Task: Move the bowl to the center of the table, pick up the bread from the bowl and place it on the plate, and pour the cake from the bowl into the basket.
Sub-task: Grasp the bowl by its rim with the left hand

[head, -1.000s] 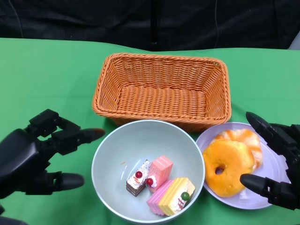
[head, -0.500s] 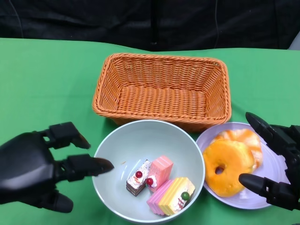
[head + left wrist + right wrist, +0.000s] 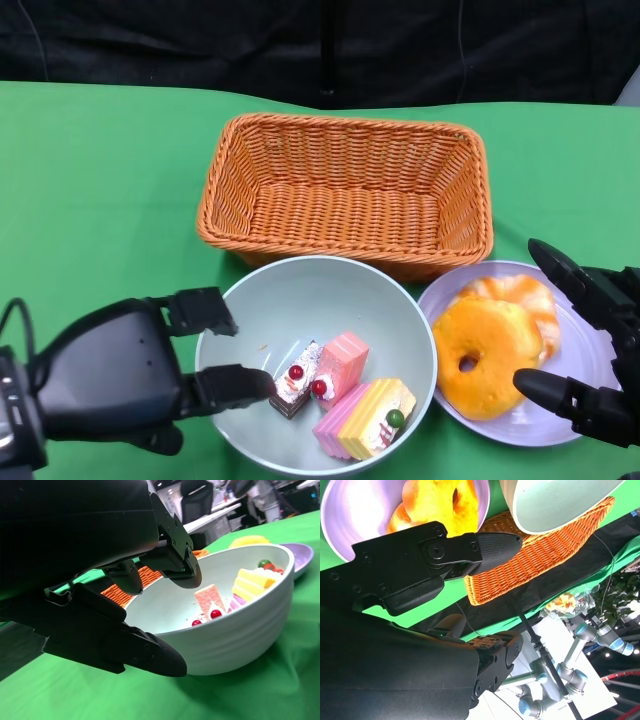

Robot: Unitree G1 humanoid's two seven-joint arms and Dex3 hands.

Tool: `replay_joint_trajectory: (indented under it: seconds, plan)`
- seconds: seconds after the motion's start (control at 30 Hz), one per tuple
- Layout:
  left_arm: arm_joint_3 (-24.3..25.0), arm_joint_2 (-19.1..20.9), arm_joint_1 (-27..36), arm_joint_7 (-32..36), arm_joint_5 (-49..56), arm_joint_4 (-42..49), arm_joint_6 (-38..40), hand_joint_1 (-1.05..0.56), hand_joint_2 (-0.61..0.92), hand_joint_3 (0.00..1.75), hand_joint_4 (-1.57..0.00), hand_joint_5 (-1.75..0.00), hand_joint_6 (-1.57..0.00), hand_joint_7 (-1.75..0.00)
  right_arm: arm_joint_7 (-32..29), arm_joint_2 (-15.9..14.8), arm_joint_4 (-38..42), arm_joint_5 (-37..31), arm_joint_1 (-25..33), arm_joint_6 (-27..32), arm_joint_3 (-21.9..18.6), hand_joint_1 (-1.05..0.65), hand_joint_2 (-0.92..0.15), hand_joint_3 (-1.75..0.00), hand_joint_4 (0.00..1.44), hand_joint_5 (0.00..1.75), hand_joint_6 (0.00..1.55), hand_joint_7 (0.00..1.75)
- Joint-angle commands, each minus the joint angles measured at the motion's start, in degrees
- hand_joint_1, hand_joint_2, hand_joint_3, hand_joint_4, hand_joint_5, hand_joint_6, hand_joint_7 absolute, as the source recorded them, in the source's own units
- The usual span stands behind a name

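The pale green bowl [image 3: 300, 300] stands near the table's front, in front of the orange wicker basket [image 3: 345, 190]. Three cake slices [image 3: 345, 395] lie in its right half. My left hand [image 3: 130, 375] is at the bowl's left rim. One finger [image 3: 235, 385] reaches over the rim near the chocolate slice. In the left wrist view the thumb [image 3: 145, 655] lies outside the bowl [image 3: 240, 635] wall and the other fingers hover above the rim, gripping nothing. The orange ring bread [image 3: 485, 355] lies on the purple plate [image 3: 580, 375]. My right hand [image 3: 590, 345] is spread, empty, at the plate's right edge.
A second orange-and-white bread [image 3: 525, 295] lies behind the ring bread on the plate. The empty basket touches the bowl's far rim and the plate. Green cloth stretches bare to the left [image 3: 90, 180]. A dark backdrop runs along the far table edge.
My left hand has moved right to the bowl, and its fingers now straddle the left rim. The right hand, bowl and plate have stayed in place.
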Motion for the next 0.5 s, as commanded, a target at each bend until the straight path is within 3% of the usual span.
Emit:
replay_joint_trajectory:
  seconds: [0.03,0.33,0.5]
  plan:
    - [-3.3,1.2,-2.1,3.6,2.6,1.8,2.1,-0.58,0.89,0.00,-0.32,-0.78,-0.59,-0.09,0.1,0.2,-0.3,0.4,0.2,0.3,-0.5,-0.60,-0.92,-0.30,0.03,0.79,0.28,0.03]
    - [-11.8,1.3,-6.4,5.8,4.5,6.0,5.2,-0.56,0.88,0.00,-0.41,-0.73,-0.63,-0.05,0.8,0.6,-1.5,0.1,0.7,1.3,-0.3,-0.60,-0.92,-0.31,0.03,0.80,0.27,0.02]
    - [-16.7,-0.5,-8.7,10.6,5.7,11.7,6.8,-0.55,0.80,0.00,-0.53,-0.73,-0.79,-0.10,0.9,0.7,-1.6,0.3,0.7,1.0,-0.2,-0.61,-0.92,-0.31,0.03,0.80,0.28,0.02]
